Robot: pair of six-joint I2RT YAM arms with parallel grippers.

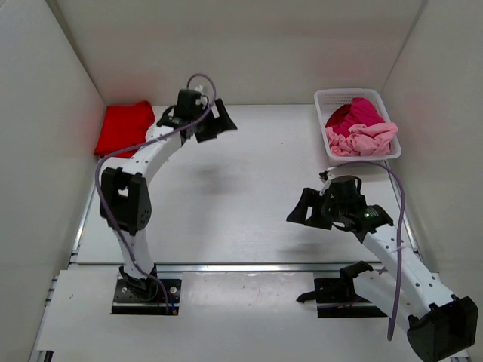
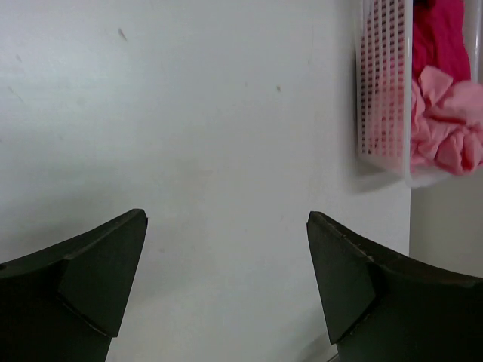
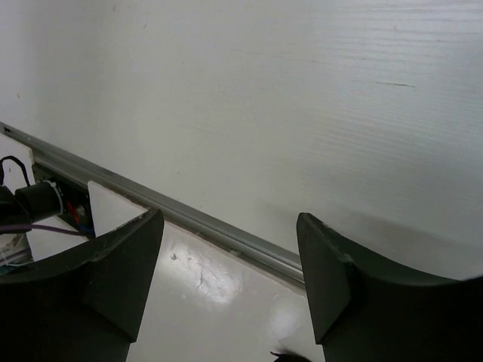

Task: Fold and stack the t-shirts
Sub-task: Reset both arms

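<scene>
A folded bright red t-shirt (image 1: 123, 127) lies at the far left of the table against the wall. A magenta t-shirt (image 1: 355, 113) and a pale pink t-shirt (image 1: 362, 139) lie crumpled in the white lattice basket (image 1: 323, 102) at the far right; they also show in the left wrist view, the magenta shirt (image 2: 441, 38) above the pale pink shirt (image 2: 445, 124). My left gripper (image 1: 219, 121) is open and empty, above the table just right of the red shirt. My right gripper (image 1: 311, 211) is open and empty above the near right of the table.
White walls close in the table on the left, back and right. A metal rail (image 1: 249, 267) runs along the table's near edge, also seen in the right wrist view (image 3: 189, 219). The arm bases stand on the near board.
</scene>
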